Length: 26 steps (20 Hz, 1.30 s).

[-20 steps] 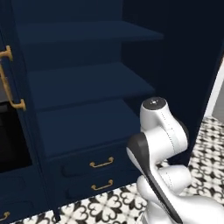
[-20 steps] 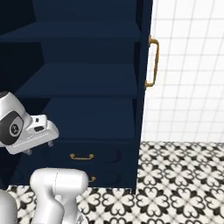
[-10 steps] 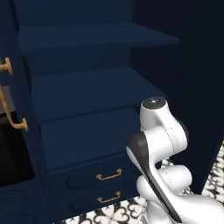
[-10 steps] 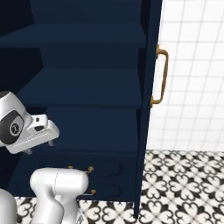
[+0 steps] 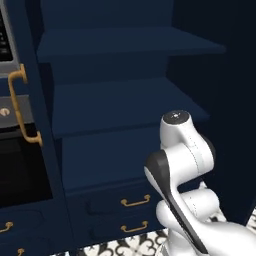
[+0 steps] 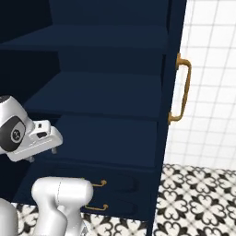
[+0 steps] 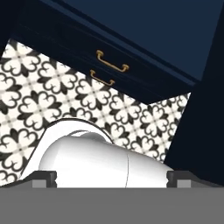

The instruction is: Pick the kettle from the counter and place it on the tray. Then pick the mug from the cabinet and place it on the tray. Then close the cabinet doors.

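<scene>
The cabinet (image 5: 125,105) stands open in front of me, its dark blue shelves bare where they show. The cabinet doors are swung wide: the left door's edge (image 5: 31,90) carries a brass handle (image 5: 20,107), and the right door (image 6: 171,69) has its own handle (image 6: 182,90). My gripper (image 6: 41,155) hangs low before the bottom shelf, pointing down. In the hand view the gripper (image 7: 111,178) is open, its fingertips (image 7: 43,177) far apart with nothing between them. The kettle, the counter, the tray and the mug are out of view.
Two drawers with curved brass handles (image 5: 135,201) sit under the shelves and also show as drawers (image 7: 111,61) in the hand view. Black-and-white patterned floor (image 6: 198,198) lies below, a white tiled wall (image 6: 212,69) at right, a dark appliance front (image 5: 20,170) at left.
The whole picture has shifted: the base has driven closer to the cabinet, which now looks larger and sits further right. The arm keeps its pose and the gripper stays open.
</scene>
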{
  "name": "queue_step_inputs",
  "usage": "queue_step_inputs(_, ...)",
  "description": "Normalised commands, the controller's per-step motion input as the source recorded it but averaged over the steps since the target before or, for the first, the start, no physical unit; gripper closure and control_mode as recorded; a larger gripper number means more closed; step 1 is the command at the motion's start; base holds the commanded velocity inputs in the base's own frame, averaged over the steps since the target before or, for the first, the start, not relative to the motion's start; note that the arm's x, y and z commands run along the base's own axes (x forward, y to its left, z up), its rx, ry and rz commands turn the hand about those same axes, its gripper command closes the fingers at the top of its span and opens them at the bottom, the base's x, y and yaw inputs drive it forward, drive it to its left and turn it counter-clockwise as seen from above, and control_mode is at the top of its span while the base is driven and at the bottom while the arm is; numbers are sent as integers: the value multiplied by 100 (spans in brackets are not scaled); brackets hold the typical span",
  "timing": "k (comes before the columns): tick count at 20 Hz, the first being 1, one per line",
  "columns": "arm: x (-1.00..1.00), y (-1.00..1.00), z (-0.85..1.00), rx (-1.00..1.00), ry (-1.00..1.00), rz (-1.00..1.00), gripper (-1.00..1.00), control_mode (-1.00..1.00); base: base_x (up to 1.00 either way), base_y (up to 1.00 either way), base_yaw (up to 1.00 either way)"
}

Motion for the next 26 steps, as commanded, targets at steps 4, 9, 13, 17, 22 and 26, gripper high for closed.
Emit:
queue_step_inputs(4,0,0,0,0,0,0,-100,100,-6,-10,10)
queue_step_inputs(9,0,0,0,0,0,0,-100,100,-22,-18,-14)
queue_step_inputs(13,0,0,0,0,0,0,-100,100,-38,-7,-14)
queue_step_inputs(17,0,0,0,0,0,0,-100,100,-49,0,-9)
queue_step_inputs(22,0,0,0,0,0,0,-100,100,-13,0,-3)
queue_step_inputs(26,0,0,0,0,0,0,-100,100,0,0,0)
